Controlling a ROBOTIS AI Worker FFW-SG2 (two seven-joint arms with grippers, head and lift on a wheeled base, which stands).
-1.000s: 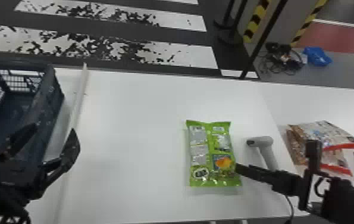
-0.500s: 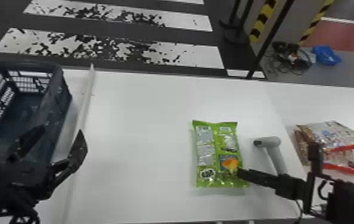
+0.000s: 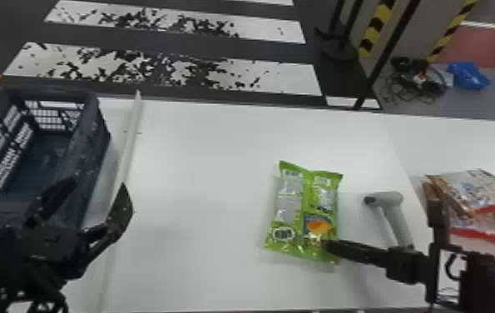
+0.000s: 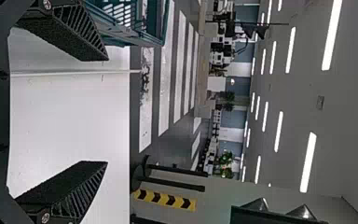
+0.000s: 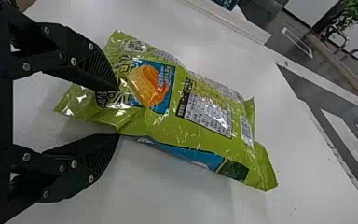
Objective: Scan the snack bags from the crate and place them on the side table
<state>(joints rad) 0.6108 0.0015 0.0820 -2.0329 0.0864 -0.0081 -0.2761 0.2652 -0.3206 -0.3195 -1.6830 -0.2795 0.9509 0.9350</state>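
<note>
White table (image 3: 200, 187) holds the green bag (image 3: 290, 199), the right gripper (image 3: 329, 246) at one end with fingers apart, the left gripper (image 3: 98, 185) spread near the crate (image 3: 96, 137).

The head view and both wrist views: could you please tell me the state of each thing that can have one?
Green snack bag: puffed, lying on the white table
Crate: upright, open-topped
Scanner: resting on the table, not held
Red-edged snack bags: lying, overlapping
Left hand: open, holding nothing
Blue bag: crumpled
Cables: tangled
</note>
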